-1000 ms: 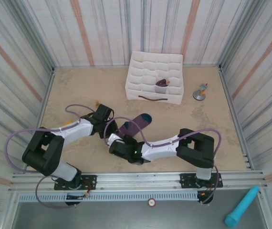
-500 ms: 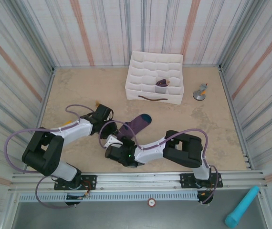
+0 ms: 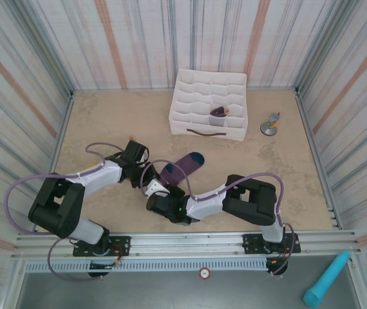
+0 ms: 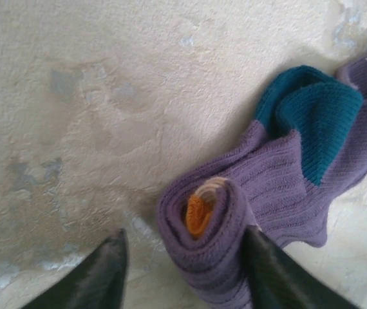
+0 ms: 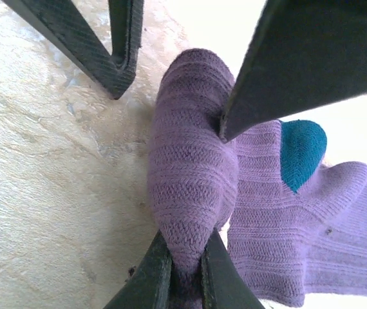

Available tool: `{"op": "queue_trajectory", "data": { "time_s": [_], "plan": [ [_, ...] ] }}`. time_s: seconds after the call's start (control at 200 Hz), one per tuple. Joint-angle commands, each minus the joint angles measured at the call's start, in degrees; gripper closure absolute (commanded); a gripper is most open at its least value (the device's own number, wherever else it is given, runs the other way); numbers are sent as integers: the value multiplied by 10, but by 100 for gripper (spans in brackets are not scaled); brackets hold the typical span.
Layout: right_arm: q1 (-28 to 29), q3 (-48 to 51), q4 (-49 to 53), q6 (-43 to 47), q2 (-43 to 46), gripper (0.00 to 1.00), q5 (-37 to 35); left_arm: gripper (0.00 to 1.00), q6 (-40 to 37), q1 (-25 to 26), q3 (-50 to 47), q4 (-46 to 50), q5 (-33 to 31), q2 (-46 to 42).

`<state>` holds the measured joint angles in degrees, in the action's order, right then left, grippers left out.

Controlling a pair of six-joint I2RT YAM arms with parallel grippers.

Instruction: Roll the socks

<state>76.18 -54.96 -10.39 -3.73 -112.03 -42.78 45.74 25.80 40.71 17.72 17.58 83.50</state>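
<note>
The socks (image 3: 182, 167), purple with a teal toe, lie near the centre of the table (image 3: 100, 122). The left gripper (image 3: 149, 170) meets their near end from the left and the right gripper (image 3: 158, 187) from the near side, though jaw positions cannot be read at this height. A white gridded box (image 3: 235, 133) stands at the far centre with a purple item (image 3: 220, 112) in one front compartment, a small grey metal object (image 3: 270, 123) stands near its right side, and a teal cylinder (image 3: 326, 279) lies off the table at the near right.
</note>
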Motion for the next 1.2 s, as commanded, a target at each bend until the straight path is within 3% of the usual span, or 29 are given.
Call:
{"op": "queue_trajectory", "data": {
  "time_s": [0.0, 0.266, 0.641, 0.812, 1.057, 1.192],
  "plan": [
    [-14, 44, 34, -16, -7, 100, 96, 36, -5, -8, -12, 4, 13, -25],
    [-48, 77, 0, -21, 25, 100, 191, 25, 38, -34, -76, -104, 50, -72],
    [-98, 96, -14, -48, 50, 100, 301, 23, 82, -66, -143, -148, 17, -166],
    [-159, 108, -33, -110, 67, 100, 423, 23, 79, -69, -152, -127, -14, -215],
    [-234, 135, -83, -223, 70, 100, 567, 24, 75, -70, -154, -121, -16, -219],
    [-275, 166, -159, -307, 57, 100, 639, 24, 76, -70, -152, -126, -15, -213]
  ]
}}
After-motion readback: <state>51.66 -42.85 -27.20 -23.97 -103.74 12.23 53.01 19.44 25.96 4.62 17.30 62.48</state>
